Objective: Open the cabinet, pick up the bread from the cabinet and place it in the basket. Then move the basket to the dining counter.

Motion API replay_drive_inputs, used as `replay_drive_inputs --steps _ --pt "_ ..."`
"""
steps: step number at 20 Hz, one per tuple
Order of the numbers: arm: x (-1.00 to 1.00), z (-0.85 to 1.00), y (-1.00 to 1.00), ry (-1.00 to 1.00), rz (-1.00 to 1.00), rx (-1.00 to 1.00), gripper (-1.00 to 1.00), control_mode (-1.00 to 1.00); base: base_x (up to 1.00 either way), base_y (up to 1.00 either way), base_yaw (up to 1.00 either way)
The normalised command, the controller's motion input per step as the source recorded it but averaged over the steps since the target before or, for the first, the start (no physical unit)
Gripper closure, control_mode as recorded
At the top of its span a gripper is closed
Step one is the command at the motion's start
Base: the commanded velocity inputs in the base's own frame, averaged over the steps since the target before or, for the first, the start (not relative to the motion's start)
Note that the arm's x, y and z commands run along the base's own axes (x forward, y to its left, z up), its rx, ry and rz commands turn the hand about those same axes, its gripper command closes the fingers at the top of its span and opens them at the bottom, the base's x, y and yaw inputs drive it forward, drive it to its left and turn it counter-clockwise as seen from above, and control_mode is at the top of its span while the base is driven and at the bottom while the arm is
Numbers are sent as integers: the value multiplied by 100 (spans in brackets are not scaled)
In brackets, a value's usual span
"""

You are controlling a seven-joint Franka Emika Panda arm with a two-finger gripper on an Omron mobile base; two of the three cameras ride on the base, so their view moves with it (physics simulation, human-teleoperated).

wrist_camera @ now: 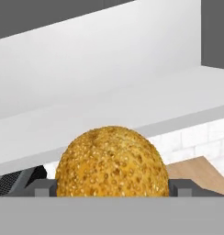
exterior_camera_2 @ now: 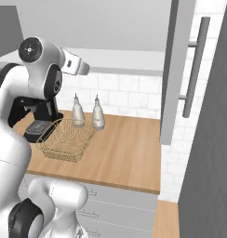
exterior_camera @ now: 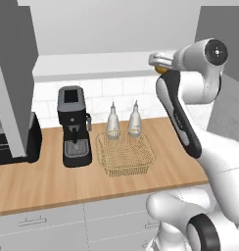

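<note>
**Golden roll sits between wide jaws, grip made**

Bread (wrist_camera: 112, 161) fills the lower middle of the hand view, held in front of the white cabinet shelf (wrist_camera: 132, 110), with one dark finger tip (wrist_camera: 40, 188) low on each side of it. Gripper (wrist_camera: 112, 193) is spread wide. The pads touch the roll on both sides; it's clamped.

In the left base view the hand is up at the shelf edge, an orange sliver of the roll (exterior_camera: 161, 69) showing under it. Cabinet door (exterior_camera_2: 176, 69) hangs open on the right. Basket (exterior_camera: 125, 154) sits on the wooden worktop (exterior_camera: 53, 181), right below and well apart from the hand, just in front of two bottles (exterior_camera: 112, 122) and beside the coffee machine (exterior_camera: 73, 125).

Risks, as I judge them:
- Round roll: an off-centre close could squirt it forward, deeper into the cabinet or off the shelf lip.
- Moving away tilted could clip the shelf edge or the open door.
- Basket is shallow; a high release could bounce the roll out, or the descent could knock the bottles.
</note>
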Motion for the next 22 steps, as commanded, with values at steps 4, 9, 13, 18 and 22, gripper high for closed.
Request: replay_drive_inputs --steps 4,9,13,18,22 --pt "-100 -6 32 16 0 0 100 -100 0 0 0" --pt "-100 -43 35 31 0 3 100 -100 0 0 0" --pt "-66 -92 65 38 4 3 100 -100 0 0 0" --pt "7 -100 36 33 7 1 100 -100 0 0 0" --pt "56 -100 6 20 3 -2 100 -100 0 0 0"
